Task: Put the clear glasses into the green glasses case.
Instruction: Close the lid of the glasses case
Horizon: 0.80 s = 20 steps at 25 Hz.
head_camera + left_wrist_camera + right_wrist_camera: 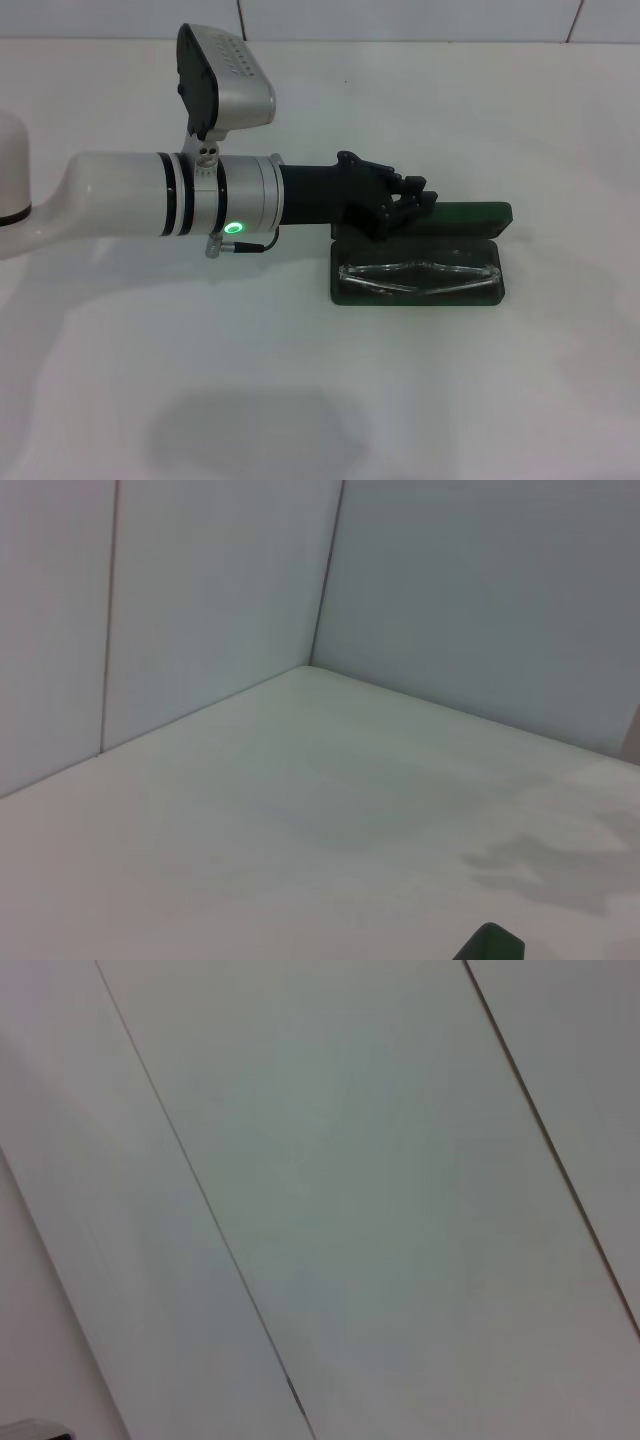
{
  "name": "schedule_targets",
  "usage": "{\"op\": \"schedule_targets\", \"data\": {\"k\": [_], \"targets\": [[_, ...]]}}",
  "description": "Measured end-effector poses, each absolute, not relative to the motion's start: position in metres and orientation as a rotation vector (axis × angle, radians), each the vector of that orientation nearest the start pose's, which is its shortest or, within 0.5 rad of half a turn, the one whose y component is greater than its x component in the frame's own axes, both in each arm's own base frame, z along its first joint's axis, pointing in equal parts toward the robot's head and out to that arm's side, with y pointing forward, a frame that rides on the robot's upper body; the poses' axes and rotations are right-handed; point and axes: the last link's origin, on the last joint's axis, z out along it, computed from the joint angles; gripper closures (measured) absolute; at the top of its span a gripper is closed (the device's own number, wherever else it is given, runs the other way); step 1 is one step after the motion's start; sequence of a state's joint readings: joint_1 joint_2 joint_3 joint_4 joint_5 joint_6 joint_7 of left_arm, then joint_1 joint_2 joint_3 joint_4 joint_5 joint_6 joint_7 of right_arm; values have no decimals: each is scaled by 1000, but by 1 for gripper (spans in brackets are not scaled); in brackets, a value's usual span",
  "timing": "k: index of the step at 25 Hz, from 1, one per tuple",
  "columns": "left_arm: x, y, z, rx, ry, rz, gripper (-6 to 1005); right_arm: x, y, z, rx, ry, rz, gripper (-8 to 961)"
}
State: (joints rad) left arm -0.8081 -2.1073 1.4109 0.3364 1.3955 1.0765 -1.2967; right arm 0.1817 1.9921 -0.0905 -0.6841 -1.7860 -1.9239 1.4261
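The green glasses case (342,288) lies open on the white table, right of centre in the head view. Its lid (478,216) stands up along the far side. The clear glasses (420,273) lie folded inside the case's lower half, spanning its width. My left arm reaches across from the left, and its black left gripper (418,200) sits at the left end of the lid, just behind the glasses. In the left wrist view only a dark green corner of the case (490,945) shows. The right gripper is out of view.
The white table (450,400) stretches out around the case, with white wall panels (470,590) behind it. The left arm's shadow (250,435) falls on the near table surface. The right wrist view shows mostly wall panels (350,1210).
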Motion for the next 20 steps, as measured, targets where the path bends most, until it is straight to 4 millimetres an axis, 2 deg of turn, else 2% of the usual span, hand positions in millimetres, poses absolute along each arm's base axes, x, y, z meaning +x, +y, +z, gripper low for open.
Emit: {"op": "schedule_targets", "data": {"k": [20], "targets": [[-174, 364, -116, -2878, -492, -579, 833, 360, 213, 132, -1985, 797, 1151, 734]]}}
